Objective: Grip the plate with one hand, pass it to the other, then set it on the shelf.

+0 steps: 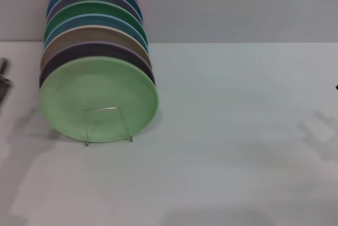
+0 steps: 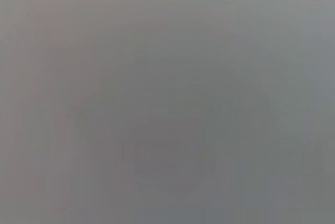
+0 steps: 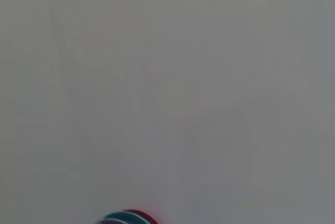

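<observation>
The light mint-green plate [image 1: 97,91] stands upright at the front of a row of plates in the metal wire shelf [image 1: 108,125], on the left of the white table. The shelf's square front frame crosses the plate's lower part. Nothing holds the plate. A dark part of my left gripper [image 1: 4,78] shows at the far left edge, well left of the plate. Only a dark sliver of my right gripper [image 1: 336,86] shows at the far right edge. The left wrist view shows only a blurred grey surface.
Behind the mint plate stand several other plates [image 1: 95,30]: dark purple, tan, teal, darker green, grey, blue and red. The red and teal plate rims [image 3: 125,217] show at the edge of the right wrist view. The white table [image 1: 237,131] reaches to a grey wall.
</observation>
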